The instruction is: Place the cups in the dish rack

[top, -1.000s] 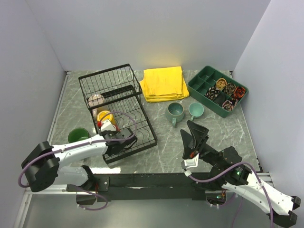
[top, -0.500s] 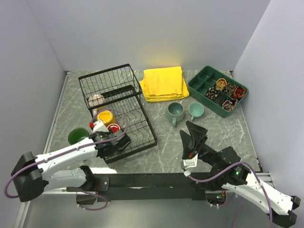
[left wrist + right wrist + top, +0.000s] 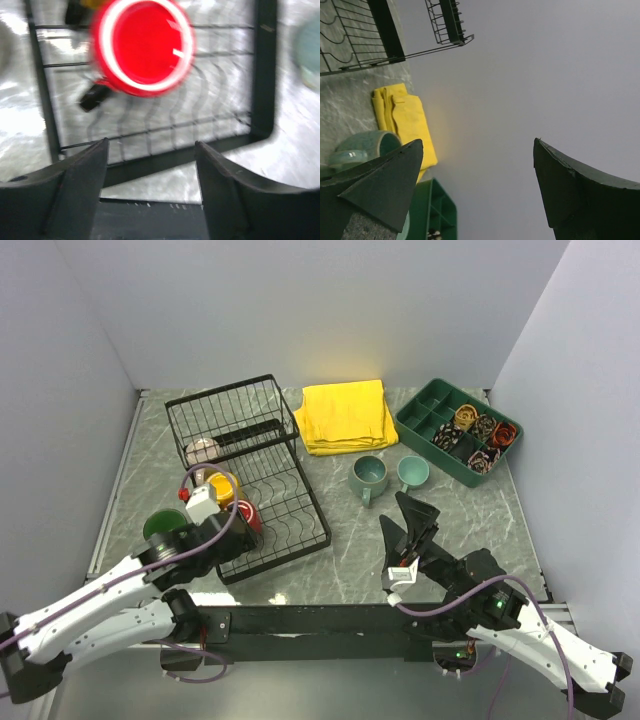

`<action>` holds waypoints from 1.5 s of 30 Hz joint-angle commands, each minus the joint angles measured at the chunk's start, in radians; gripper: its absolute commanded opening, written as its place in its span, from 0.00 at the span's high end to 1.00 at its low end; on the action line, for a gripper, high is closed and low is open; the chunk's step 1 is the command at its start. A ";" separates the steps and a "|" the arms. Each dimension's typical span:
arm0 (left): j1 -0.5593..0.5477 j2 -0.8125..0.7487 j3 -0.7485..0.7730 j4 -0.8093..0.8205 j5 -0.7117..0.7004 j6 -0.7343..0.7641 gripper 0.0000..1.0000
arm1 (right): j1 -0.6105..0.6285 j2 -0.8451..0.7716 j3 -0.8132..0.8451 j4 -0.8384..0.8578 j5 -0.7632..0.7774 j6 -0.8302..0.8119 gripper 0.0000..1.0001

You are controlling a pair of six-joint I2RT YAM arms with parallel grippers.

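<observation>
The black wire dish rack (image 3: 285, 455) stands left of centre. In its slotted tray a red cup (image 3: 247, 515) sits upside down, a yellow cup (image 3: 222, 486) lies behind it, and a beige cup (image 3: 201, 451) is by the basket section. My left gripper (image 3: 230, 533) is open at the tray's near edge, clear of the red cup (image 3: 145, 47), with nothing between its fingers (image 3: 150, 142). A dark green cup (image 3: 163, 526) stands on the table left of the rack. Two teal cups (image 3: 369, 476) (image 3: 412, 472) stand right of it. My right gripper (image 3: 413, 504) is open, raised near them.
A folded yellow cloth (image 3: 345, 415) lies at the back centre. A green divided tray (image 3: 430, 412) holding small rolled items sits at the back right. The right wrist view shows one teal cup (image 3: 362, 147), the cloth (image 3: 402, 117) and the tray's corner (image 3: 432, 210).
My left gripper opened and let go of the red cup in the rack's tray, then moved up. The right arm barely moved.
</observation>
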State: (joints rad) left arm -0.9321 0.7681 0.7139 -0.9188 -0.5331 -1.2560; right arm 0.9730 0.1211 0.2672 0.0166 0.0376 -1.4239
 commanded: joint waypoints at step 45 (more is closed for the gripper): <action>-0.004 -0.179 0.015 0.495 0.360 0.391 0.04 | -0.599 1.019 0.912 -0.773 -0.476 0.873 0.00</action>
State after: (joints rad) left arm -0.9333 0.5907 0.7124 -0.4744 -0.2001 -0.8536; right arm 0.4156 1.0943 1.0676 -0.6941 -0.3954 -0.5583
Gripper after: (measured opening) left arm 0.967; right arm 0.997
